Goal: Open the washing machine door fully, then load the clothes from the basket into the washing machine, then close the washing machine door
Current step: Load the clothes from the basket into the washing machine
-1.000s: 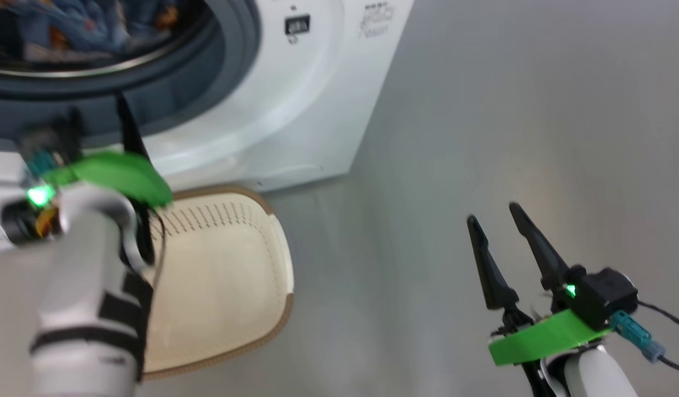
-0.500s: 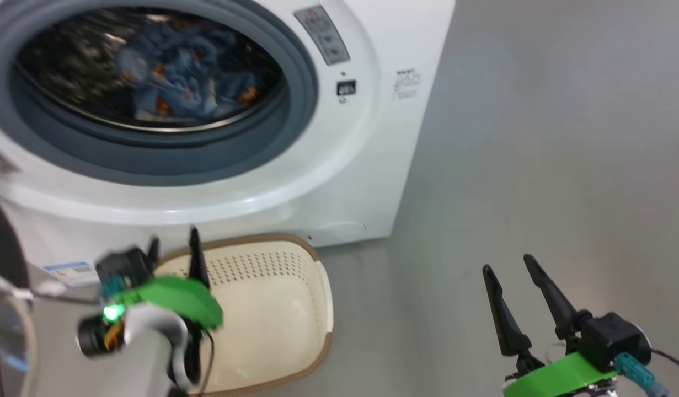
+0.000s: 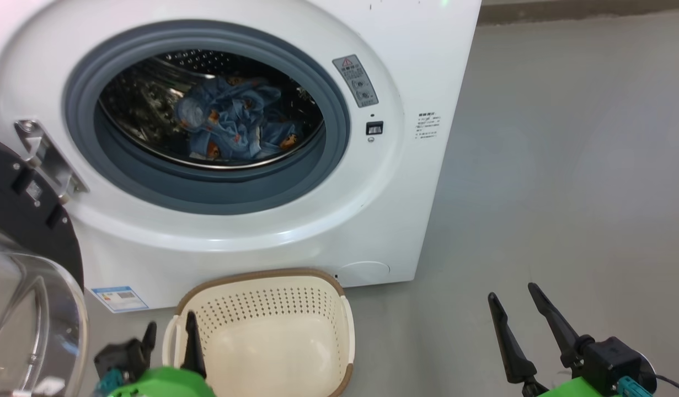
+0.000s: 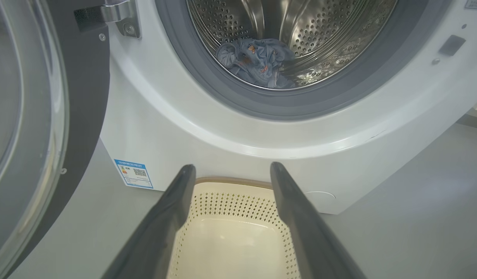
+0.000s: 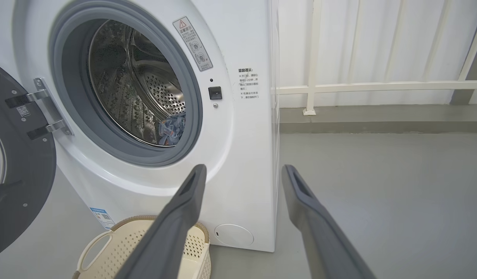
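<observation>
Blue printed clothes (image 3: 234,124) are sitting low in the drum (image 3: 146,105), so we'd say the loading part is done or close to it. The basket (image 3: 273,303) is parked on the floor (image 3: 565,165) just beside the washer (image 3: 383,220) front, right below the opening. That makes sense, since it's a short lift from basket to drum. What we can see of its inside looks bare, but the near end is cut off by the frame, so we can't swear nothing's hiding there.

The door (image 3: 36,226) is swung wide out on the left, hanging off its hinge (image 3: 44,154) with the glass bulge toward us. That leaves the whole mouth free.

The left gripper (image 3: 171,321) hangs at the basket's near-left end, jaws wide and nothing in them. It's close to the door, so we'd pick it for the push shut. The right gripper (image 3: 511,291) is well off to the right over the floor, jaws also spread and empty.

Room to move: there's loads on the right. It's tight on the left, where the door edge, the basket handle and the left fingers all sit near each other. Nothing drapes over the seal (image 3: 207,201), so the door should meet it clean. The basket rim sits near the door's sweep, and that's the one thing we'd mind.
</observation>
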You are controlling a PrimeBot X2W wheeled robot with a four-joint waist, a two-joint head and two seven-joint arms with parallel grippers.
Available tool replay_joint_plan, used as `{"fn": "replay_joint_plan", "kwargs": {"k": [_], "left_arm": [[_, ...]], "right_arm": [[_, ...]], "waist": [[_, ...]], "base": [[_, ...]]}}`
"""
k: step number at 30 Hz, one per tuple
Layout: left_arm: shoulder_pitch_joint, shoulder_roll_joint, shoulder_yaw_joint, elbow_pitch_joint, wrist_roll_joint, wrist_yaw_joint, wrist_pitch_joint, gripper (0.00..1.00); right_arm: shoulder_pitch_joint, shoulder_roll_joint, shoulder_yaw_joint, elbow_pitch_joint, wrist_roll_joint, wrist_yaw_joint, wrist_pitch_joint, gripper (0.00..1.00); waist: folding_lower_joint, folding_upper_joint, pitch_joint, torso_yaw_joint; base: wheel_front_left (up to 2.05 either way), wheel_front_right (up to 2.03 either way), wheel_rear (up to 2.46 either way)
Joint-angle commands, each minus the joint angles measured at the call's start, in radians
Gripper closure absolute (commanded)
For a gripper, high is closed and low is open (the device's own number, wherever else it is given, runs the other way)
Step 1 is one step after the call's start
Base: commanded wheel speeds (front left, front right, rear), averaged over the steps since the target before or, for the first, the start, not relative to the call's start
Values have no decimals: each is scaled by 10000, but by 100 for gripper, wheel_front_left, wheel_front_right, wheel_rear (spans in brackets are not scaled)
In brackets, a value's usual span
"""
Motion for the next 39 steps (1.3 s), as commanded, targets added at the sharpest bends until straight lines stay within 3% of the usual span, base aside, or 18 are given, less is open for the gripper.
{"fn": "replay_joint_plan", "kwargs": {"k": [1,17,39], "left_arm": [[-1,204,312,-297,73,66,-64,0],[2802,153,1073,-2877,672,98,-65,0],[3163,-62,1857,-3259,1008,-252,-65,0]], "right_arm": [[-23,-70,173,-231,-69,16,-46,0],[410,-151,-128,-366,-53,16,-46,0],[400,-171,-4,-380,-73,16,-46,0]], "waist": [[1,0,-180,73],[1,0,-688,124],[1,0,-725,-237]], "base": [[0,0,0],[0,0,0],[0,0,0]]}}
